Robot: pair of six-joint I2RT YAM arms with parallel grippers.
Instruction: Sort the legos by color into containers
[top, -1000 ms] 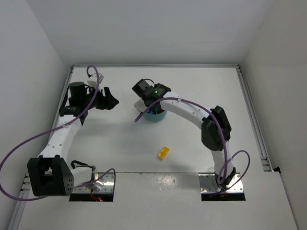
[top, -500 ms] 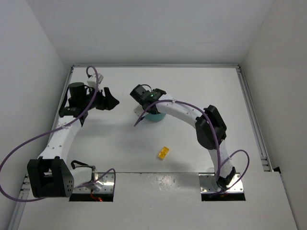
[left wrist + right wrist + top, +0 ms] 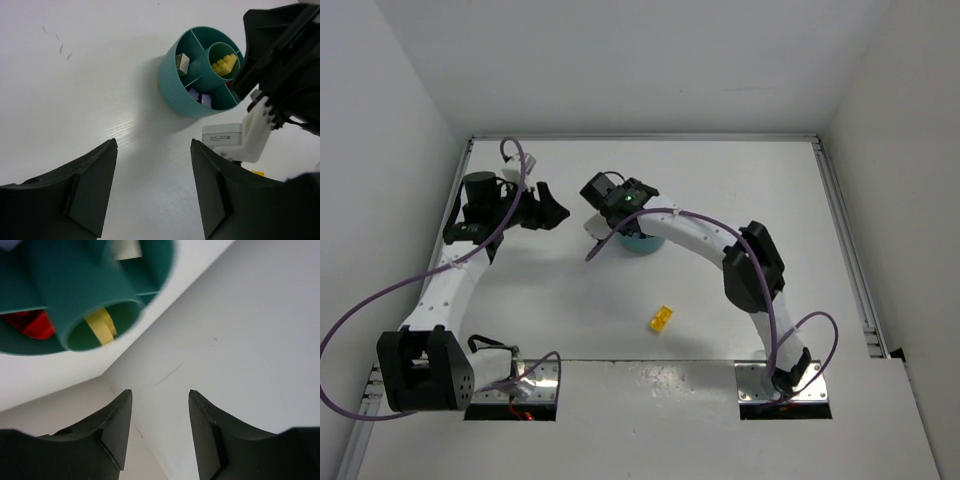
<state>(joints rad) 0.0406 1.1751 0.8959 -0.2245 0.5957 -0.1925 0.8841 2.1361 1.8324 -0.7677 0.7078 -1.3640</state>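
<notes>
1. Fingers of the right gripper [image 3: 157, 432] parted and empty, with only bare wall [image 3: 570, 290] in the gap; poised just beside the teal dish [image 3: 172, 82], which fills the upper left of the right wrist view.
2. Fingers of the left gripper [image 3: 152, 192] likewise released, grasping nothing; parked at the left of the top view, apart from the dish.
3. Dish just above centre of the top view, half hidden under the right arm [image 3: 720, 235]. Contents:
   - yellow legos [image 3: 223, 62] in the central cup [image 3: 212, 51]
   - an off-white brick [image 3: 183, 62] in the section left of the cup
   - purple bricks [image 3: 195, 94] in the section below it
   - red bricks [image 3: 32, 322] in a neighbouring section
4. Loose yellow lego [image 3: 661, 319] alone on the table, below the dish in the top view, well apart from both grippers. Judged the only unsorted piece in sight.
5. Step in hand, as judged: drawing the empty right gripper clear of the dish and fetching the loose yellow lego.
6. For a clean pick:
   - Lift before swinging away, to avoid clipping the rim.
   - Descend straight over the brick with fingers wide.
   - Square the fingers to two flat sides, not corners.
   - Close gently, to avoid flicking so small a piece aside.
7. For the drop: centre low over the central cup, then release, keeping yellow with yellow.
</notes>
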